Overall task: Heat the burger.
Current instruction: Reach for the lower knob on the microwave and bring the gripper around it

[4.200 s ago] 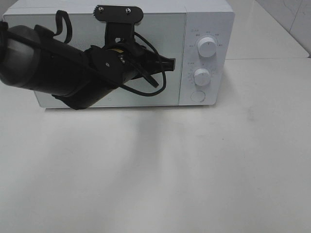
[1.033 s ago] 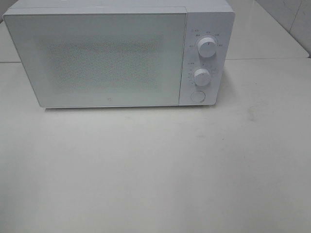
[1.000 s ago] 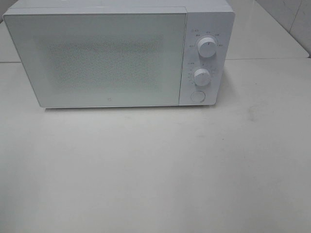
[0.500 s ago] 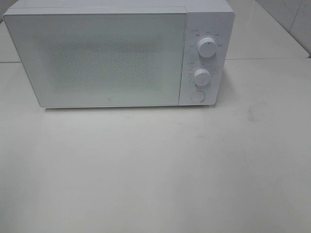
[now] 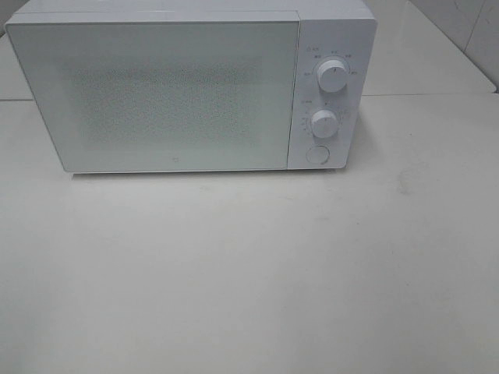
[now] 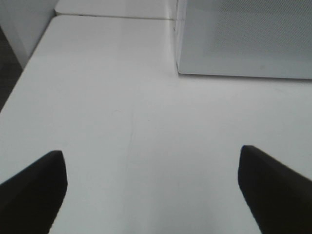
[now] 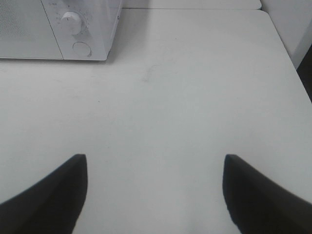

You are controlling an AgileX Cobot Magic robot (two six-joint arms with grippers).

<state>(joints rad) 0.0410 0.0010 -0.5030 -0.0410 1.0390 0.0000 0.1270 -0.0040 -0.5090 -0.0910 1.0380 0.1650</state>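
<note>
The burger is out of view in every frame. A white microwave (image 5: 187, 86) stands at the back of the white table (image 5: 249, 273) with its door shut; its two dials (image 5: 333, 76) and a round button sit on the right panel. Neither arm shows in the exterior high view. In the left wrist view my left gripper (image 6: 151, 187) is open over bare table, with the microwave's corner (image 6: 243, 39) ahead of it. My right gripper (image 7: 155, 192) is open too, nothing between its fingers, and the microwave's dial panel (image 7: 78, 29) lies ahead of it.
The table's left edge (image 6: 24, 83) drops to a dark floor in the left wrist view. Its right edge (image 7: 292, 63) shows in the right wrist view. A tiled wall (image 5: 468, 31) rises at the back right.
Some seconds ago the left arm reached across the microwave door; it has since left the exterior high view. Over the last second only the left arm has moved.
</note>
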